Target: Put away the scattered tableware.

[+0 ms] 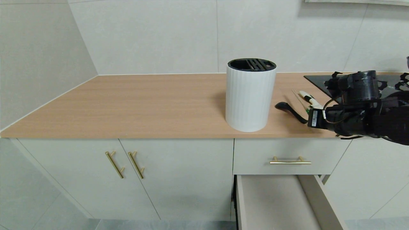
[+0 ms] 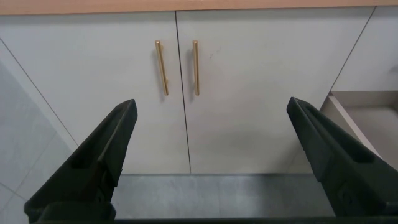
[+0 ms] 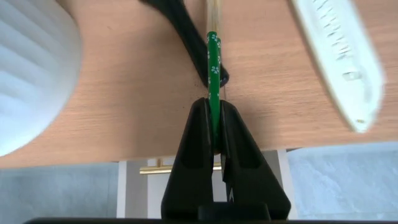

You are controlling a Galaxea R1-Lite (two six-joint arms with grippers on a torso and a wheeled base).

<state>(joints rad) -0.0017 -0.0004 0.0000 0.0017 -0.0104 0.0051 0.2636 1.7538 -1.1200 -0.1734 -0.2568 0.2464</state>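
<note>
A white ribbed utensil holder [image 1: 250, 95] with a black slotted top stands upright on the wooden counter [image 1: 143, 105]. To its right lie a black spoon [image 1: 289, 110], a chopstick [image 1: 298, 99] with a green patterned end, and a white-handled utensil [image 1: 309, 98]. My right gripper [image 3: 214, 140] sits at the counter's front edge, shut on the chopstick's green end [image 3: 214, 68]. The chopstick crosses over the black spoon [image 3: 186, 31], with the holder [image 3: 31, 68] and white utensil [image 3: 339, 59] to either side. My left gripper [image 2: 211, 109] hangs open with nothing in it, low in front of the cabinet doors.
A black cooktop [image 1: 319, 81] is set into the counter at the far right. Below the counter, a lower drawer [image 1: 274, 201] stands pulled out under a closed drawer with a gold handle [image 1: 290, 162]. Gold handles [image 2: 161, 67] mark the cabinet doors.
</note>
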